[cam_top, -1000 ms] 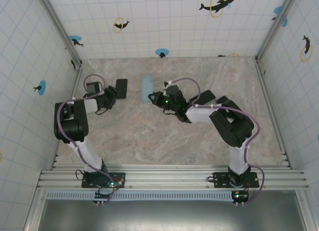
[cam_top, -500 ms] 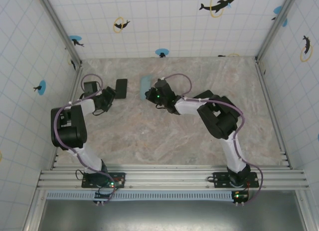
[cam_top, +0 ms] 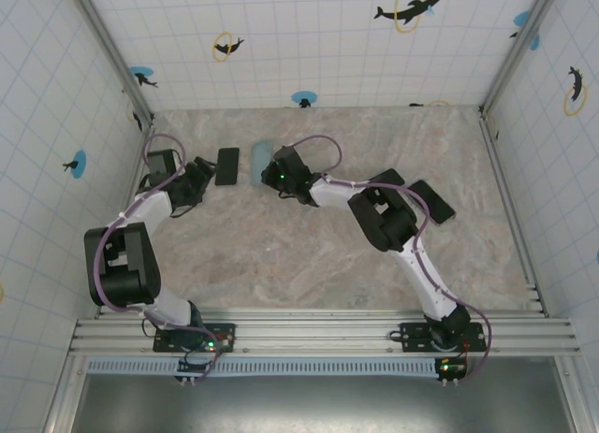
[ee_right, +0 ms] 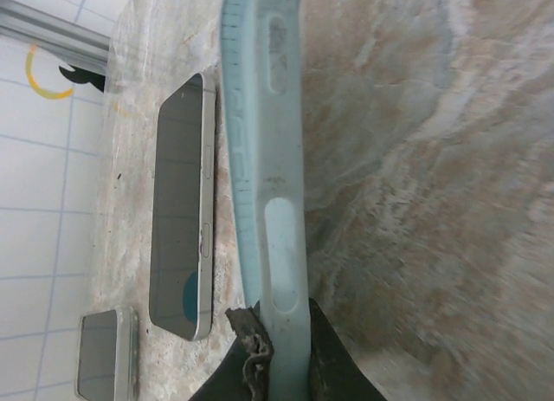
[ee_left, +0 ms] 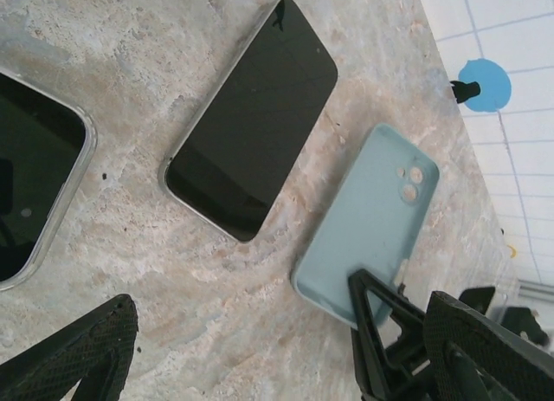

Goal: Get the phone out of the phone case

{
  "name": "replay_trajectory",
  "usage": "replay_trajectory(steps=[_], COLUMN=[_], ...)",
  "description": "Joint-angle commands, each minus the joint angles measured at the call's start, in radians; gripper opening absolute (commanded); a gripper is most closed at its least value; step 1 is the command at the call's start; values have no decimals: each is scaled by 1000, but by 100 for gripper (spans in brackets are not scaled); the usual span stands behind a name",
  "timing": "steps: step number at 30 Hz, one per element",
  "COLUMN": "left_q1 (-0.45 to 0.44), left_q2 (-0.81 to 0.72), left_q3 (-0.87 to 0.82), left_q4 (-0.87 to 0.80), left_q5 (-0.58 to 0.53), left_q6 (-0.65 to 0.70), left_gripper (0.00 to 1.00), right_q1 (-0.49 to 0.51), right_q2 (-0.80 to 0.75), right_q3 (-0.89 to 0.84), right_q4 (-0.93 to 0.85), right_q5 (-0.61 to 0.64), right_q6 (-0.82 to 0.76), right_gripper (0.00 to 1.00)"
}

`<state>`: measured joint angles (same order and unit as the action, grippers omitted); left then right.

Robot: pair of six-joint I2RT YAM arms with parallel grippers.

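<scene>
right gripper (ee_right: 275,353) pinches the blue case (ee_right: 264,158) by its edge, plain from its wrist; left gripper (ee_left: 268,358) gapes wide near the bare phone (ee_left: 251,119).

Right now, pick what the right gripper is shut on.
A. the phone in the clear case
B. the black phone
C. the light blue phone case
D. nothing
C: in the right wrist view the right gripper pinches one end of the light blue phone case, while the black phone lies bare on the table beside it.
</scene>
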<state>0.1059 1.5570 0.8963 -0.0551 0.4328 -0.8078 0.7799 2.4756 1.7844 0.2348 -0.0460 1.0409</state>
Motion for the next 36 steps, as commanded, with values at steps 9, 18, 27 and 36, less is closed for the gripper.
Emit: replay_trajectory(steps=[9,18,27,36], left_q1=[7,8,7,6], left_q2=[-34,-29,-40,-78], left_q3=[-20,-8,-11,-27], left_q4=[-69,-76,-81,-96], left_q5=[0,-13,-64,-188], left_q6=[40,45,29,7], left_gripper=[88,88,93,98], right_q1=[5,-2,-16,-27], right_q2=[119,141,105,12], right_q3=[172,236,284,300], right_q4=[-33,-84,-216,-353], right_q5=[-115,-147,-106,-60], right_q6=[59,17,-95,-213], right_gripper=[14,24,39,56])
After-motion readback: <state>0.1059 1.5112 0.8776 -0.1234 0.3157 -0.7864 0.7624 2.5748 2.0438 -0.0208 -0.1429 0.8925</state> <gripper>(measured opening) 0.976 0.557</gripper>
